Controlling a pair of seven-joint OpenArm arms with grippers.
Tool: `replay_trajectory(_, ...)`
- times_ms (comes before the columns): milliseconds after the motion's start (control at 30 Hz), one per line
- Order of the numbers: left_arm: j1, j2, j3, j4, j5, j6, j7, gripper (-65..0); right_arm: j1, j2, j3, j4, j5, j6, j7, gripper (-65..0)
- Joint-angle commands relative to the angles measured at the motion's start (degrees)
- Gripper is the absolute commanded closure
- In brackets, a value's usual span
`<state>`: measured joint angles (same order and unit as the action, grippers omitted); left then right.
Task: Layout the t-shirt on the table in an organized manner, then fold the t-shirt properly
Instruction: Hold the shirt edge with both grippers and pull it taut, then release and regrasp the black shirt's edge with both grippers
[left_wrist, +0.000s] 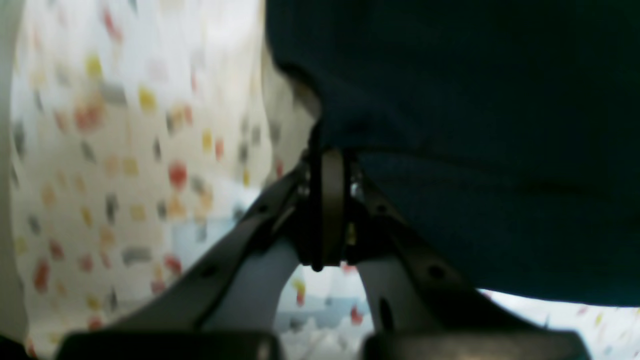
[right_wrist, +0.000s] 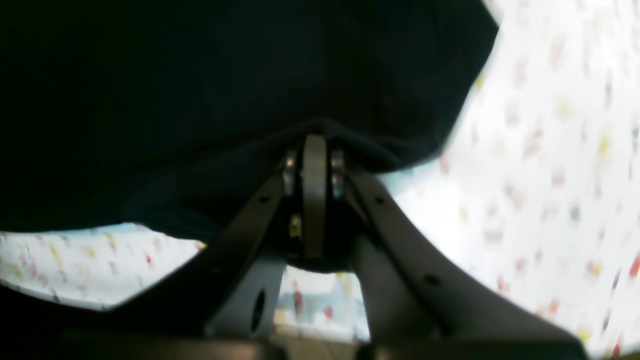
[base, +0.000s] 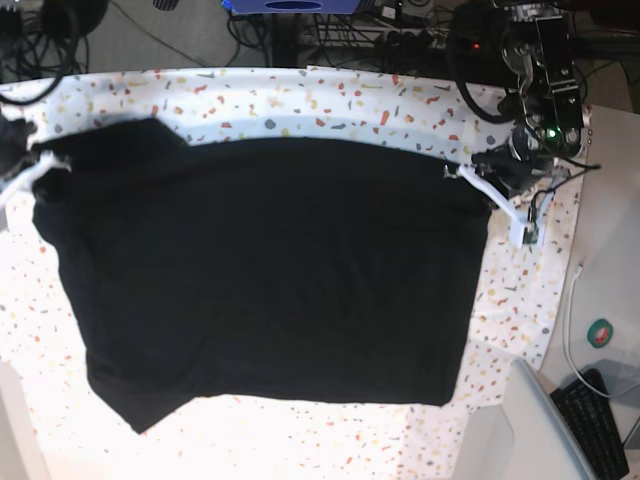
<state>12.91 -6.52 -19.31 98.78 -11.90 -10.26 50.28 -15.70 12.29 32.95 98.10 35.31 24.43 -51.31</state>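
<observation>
A speckled white table (base: 300, 100) is carrying a black t-shirt (base: 270, 270) spread wide across it, with cables and dark gear crowding the floor behind.

The t-shirt is lying mostly flat, plain dark side up, covering the middle of the table from near the far edge to near the close edge. The 2 arms are reaching in from opposite sides at the far corners of the cloth. The left gripper (left_wrist: 327, 150) is pinching the fabric edge, its jaws pressed together on a fold of the t-shirt. The right gripper (right_wrist: 314, 145) is likewise clamped together on the t-shirt's edge, with the dark fabric bunching just above its tips. A keyboard (base: 600, 420) is sitting on the grey surface beside the table.
</observation>
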Motion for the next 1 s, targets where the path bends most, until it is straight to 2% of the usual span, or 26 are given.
replay_trajectory(0, -1.1, -0.4, -0.2, 0.9, 0.1, 0.3, -0.4, 0.0, 2.2, 0.8, 0.2, 0.7, -0.8, 0.0, 0.3, 0.0)
replay_trajectory(167, -7.2, -0.3, -0.3, -3.8, 0.0, 0.4, 2.2, 0.0, 13.2, 0.5, 0.1, -5.1, -11.0, 0.0, -2.4, 0.0)
replay_trajectory(267, -9.8, -0.2, -0.3, -7.7, 0.0, 0.4, 2.2, 0.0, 18.3, 0.7, -0.1, -10.5, -13.8, 0.1, -2.2, 0.0)
replay_trajectory(400, -12.7, 1.9, -3.2, -11.1, 0.0, 0.4, 2.2, 0.0, 23.1, 1.2, -2.3, -17.1, -14.4, 0.1, -1.8, 0.0)
replay_trajectory(500, -15.0, 3.0, -5.8, -13.6, 0.1, 0.4, 2.2, 0.0, 24.7, 1.9, -6.5, -20.3, -14.4, 0.1, 1.0, 0.0)
replay_trajectory(733, -18.0, 2.9, -6.7, -17.5, 0.2, 0.4, 1.9, 0.0, 28.3, 2.2, -9.3, -28.9, -14.4, 0.0, 6.7, 0.0)
replay_trajectory(967, -18.8, 2.8, -6.8, -21.9, 0.7, 0.5, -1.4, 0.0, 31.9, 2.3, -11.7, -33.9, -14.5, 0.0, 8.0, 0.0)
